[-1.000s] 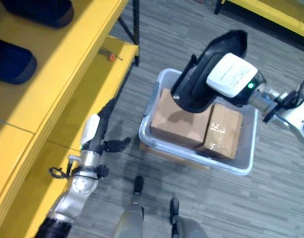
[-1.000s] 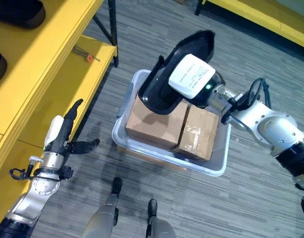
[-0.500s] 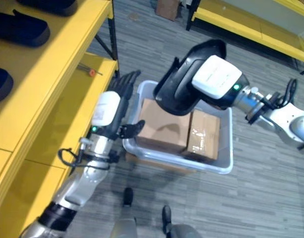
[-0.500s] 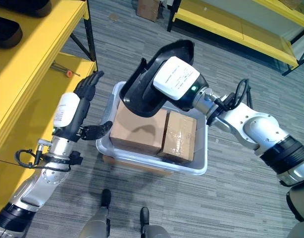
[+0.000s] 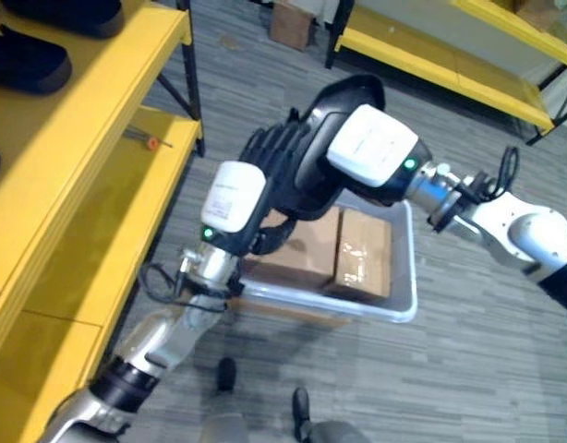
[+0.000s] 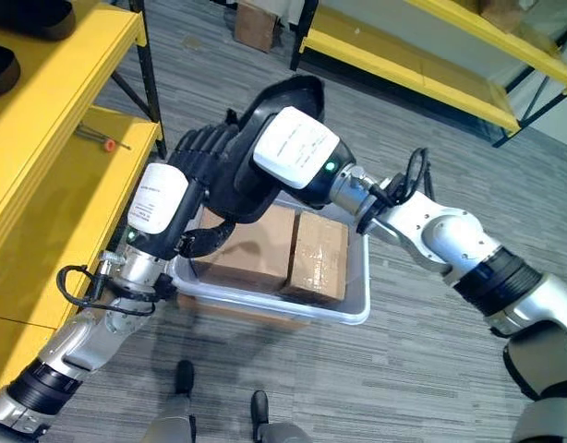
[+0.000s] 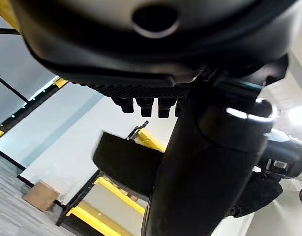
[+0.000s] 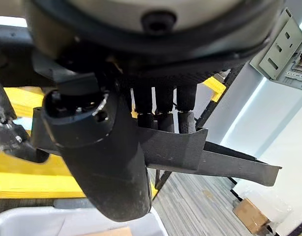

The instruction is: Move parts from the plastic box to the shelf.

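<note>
A yellow shelf (image 5: 90, 138) runs along the robot's left, with dark parts lying on its upper level and a small screwdriver (image 5: 147, 140) on its lower one. On the grey floor beside it stands the plastic box (image 5: 401, 300), a pale tub with two cardboard cartons (image 5: 362, 254) inside. Above the box the right hand (image 6: 297, 161) holds up a large black curved part (image 5: 330, 138), its fingers curled over the part's edge and the thumb pressing from the other side. Half a second ago the left hand (image 6: 173, 198) was raised at the box's near left corner, apart from the part; now it has come up against the part's left side, fingers straight and spread along the black surface, not clamped on it. Judging by that, the part is still held by the right hand alone and is clear of the box, ready to be carried toward the shelf, which it has not yet reached
</note>
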You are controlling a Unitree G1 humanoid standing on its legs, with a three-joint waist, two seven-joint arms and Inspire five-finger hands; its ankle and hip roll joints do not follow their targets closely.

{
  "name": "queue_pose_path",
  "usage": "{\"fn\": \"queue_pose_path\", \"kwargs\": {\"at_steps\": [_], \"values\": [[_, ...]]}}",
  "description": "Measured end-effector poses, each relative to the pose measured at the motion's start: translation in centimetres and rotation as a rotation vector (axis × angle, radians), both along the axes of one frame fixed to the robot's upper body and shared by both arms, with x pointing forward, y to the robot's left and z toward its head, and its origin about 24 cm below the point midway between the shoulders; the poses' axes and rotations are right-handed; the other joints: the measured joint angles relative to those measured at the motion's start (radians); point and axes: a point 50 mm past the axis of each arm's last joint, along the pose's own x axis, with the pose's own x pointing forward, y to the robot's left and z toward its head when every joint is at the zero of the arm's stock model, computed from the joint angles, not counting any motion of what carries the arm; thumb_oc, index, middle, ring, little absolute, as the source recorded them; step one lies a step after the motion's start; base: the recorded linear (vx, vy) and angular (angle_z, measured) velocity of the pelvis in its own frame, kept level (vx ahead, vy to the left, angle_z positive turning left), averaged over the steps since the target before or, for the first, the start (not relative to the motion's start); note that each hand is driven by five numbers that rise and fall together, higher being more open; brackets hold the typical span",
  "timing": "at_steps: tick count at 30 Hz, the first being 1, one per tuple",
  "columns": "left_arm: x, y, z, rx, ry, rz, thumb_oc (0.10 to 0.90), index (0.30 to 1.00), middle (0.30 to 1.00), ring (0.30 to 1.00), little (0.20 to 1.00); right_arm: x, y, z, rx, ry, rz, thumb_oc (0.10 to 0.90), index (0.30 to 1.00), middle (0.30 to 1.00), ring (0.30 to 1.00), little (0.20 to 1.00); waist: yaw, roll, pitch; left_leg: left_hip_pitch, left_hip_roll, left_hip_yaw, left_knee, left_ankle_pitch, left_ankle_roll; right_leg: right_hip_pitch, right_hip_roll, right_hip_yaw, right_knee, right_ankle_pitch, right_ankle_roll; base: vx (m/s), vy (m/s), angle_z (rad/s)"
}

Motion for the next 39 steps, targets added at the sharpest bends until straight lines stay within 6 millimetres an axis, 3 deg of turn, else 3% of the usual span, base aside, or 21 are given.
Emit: {"fn": "queue_pose_path", "kwargs": {"at_steps": [7,15,16,17,18,30,39], "values": [[0.2,-1.6,0.8,-0.027,-0.044,-0.050,0.900,1.000,1.000,1.000,1.000,-0.1,1.3,0.3,0.046,0.003,0.050,0.400,0.300,0.300,0.300,0.300,0.002,0.000,0.000,0.001,0.000,-0.001,0.000,0.000,0.000,0.002,0.001,0.000,0.000,0.000,0.000,0.00,-0.002,0.00],[0.2,-2.0,1.0,-0.034,-0.065,-0.057,0.900,1.000,1.000,1.000,1.000,-0.1,1.5,0.5,0.066,0.007,0.059,0.400,0.300,0.300,0.300,0.300,0.000,0.000,0.000,0.005,0.000,0.001,0.000,0.000,0.000,0.004,0.000,0.002,0.000,0.000,0.000,0.00,0.000,0.00],[0.3,-2.0,0.9,-0.026,-0.068,-0.051,0.833,0.907,0.907,0.907,0.907,-0.1,1.6,0.4,0.068,0.007,0.061,0.400,0.300,0.300,0.300,0.300,-0.001,0.000,0.000,0.006,0.000,0.002,0.000,0.000,-0.001,0.005,0.000,0.002,0.000,0.000,0.000,0.00,0.000,0.00],[0.5,-1.9,0.7,-0.011,-0.069,-0.037,0.492,0.429,0.429,0.429,0.429,-0.1,1.6,0.4,0.068,0.007,0.062,0.400,0.300,0.300,0.300,0.300,0.000,0.001,0.000,0.008,0.000,0.002,0.000,-0.001,-0.001,0.007,0.000,0.002,0.000,0.000,0.000,0.00,0.000,0.00],[0.5,-1.8,0.6,-0.018,-0.074,-0.033,0.400,0.300,0.300,0.300,0.300,-0.1,1.6,0.4,0.069,0.008,0.061,0.400,0.300,0.300,0.300,0.300,-0.001,0.001,0.000,0.009,0.000,0.002,0.000,-0.002,-0.002,0.008,0.000,0.002,0.000,0.000,0.000,0.00,0.000,0.00],[0.7,-1.5,2.3,-0.131,-0.188,0.012,0.400,0.300,0.300,0.300,0.300,0.0,1.8,0.2,0.097,0.025,0.061,0.400,0.300,0.300,0.300,0.300,0.001,0.002,-0.001,0.010,0.000,0.002,-0.001,-0.008,-0.001,0.009,0.000,0.002,0.000,0.000,0.000,0.00,0.000,0.00],[0.6,-1.1,2.5,-0.097,-0.223,0.038,0.400,0.300,0.300,0.300,0.300,-0.1,1.7,-0.8,0.089,0.050,0.065,0.400,0.300,0.300,0.300,0.300,0.003,0.007,-0.003,0.010,0.000,0.002,-0.001,-0.011,-0.001,0.009,-0.001,0.002,0.000,0.000,0.000,0.00,0.000,0.00]]}}
